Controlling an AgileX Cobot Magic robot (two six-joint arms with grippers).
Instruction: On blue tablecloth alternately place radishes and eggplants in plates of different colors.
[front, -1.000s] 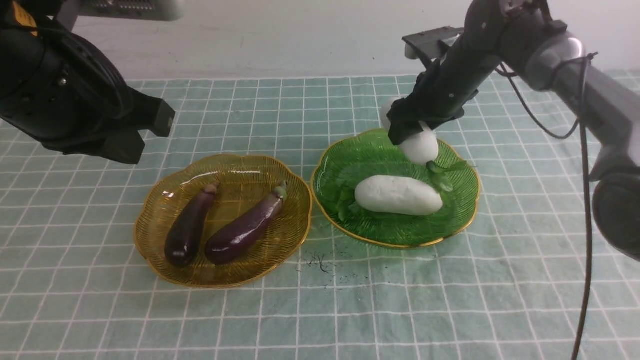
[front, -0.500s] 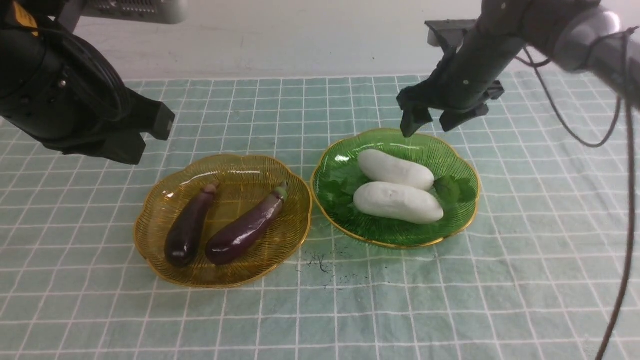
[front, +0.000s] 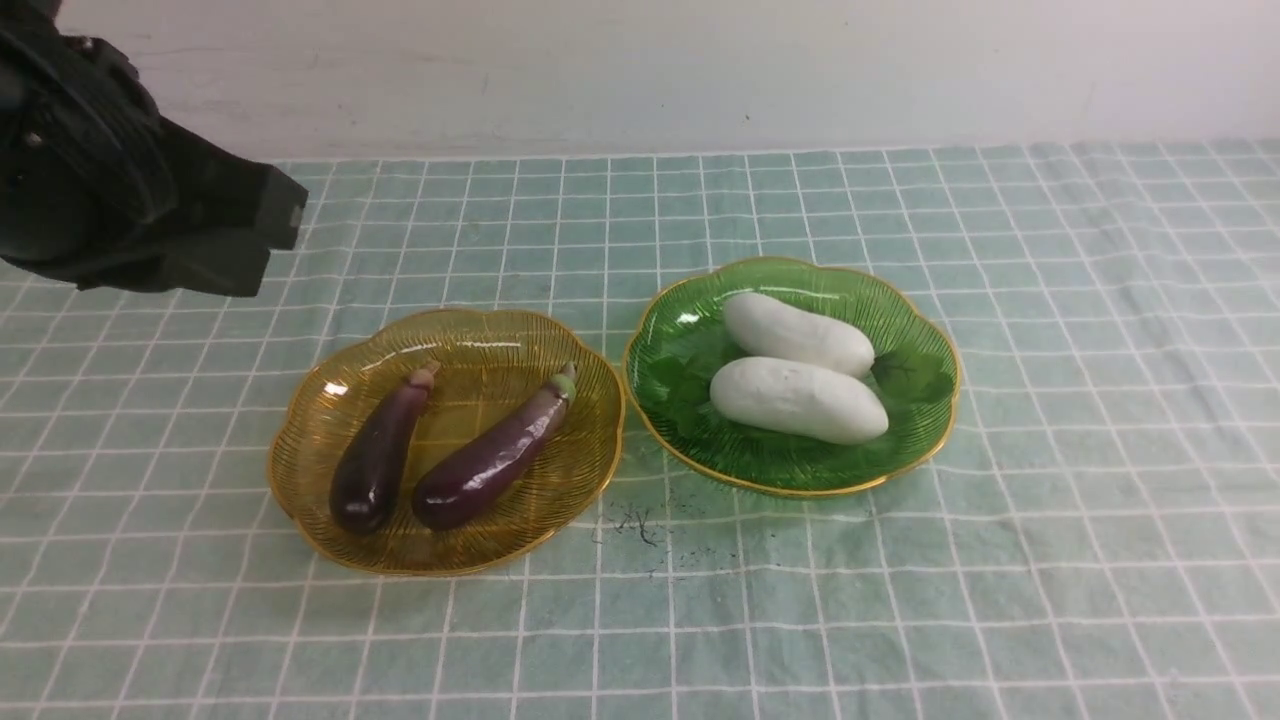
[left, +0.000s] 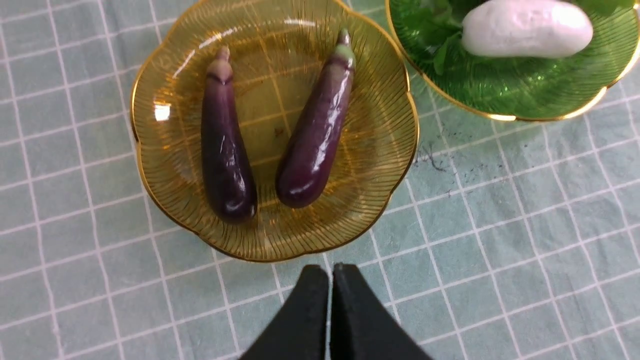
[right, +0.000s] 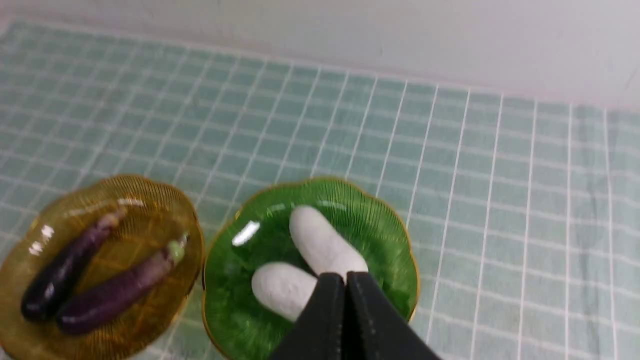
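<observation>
Well, your front view has both glossy purple eggplants (front: 487, 460) in the amber ribbed plate (front: 480, 340), both smooth white radishes (front: 797, 400) in the green plate (front: 790, 462). Left wrist view: left gripper (left: 330, 270) pinched together, empty, eggplants pointing lengthwise away. Right wrist view: right gripper (right: 346, 277) likewise, nearer the radishes.

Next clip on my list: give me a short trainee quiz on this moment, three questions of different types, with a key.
1. How many radishes lie in the green plate?
2. True or false: both eggplants lie in the amber plate, with their stem caps at the ends farther from the robot.
3. The left pincer is: A) open; B) shut on an eggplant; C) shut with nothing in it.

Key: 1: two. 2: true. 3: C.
</observation>
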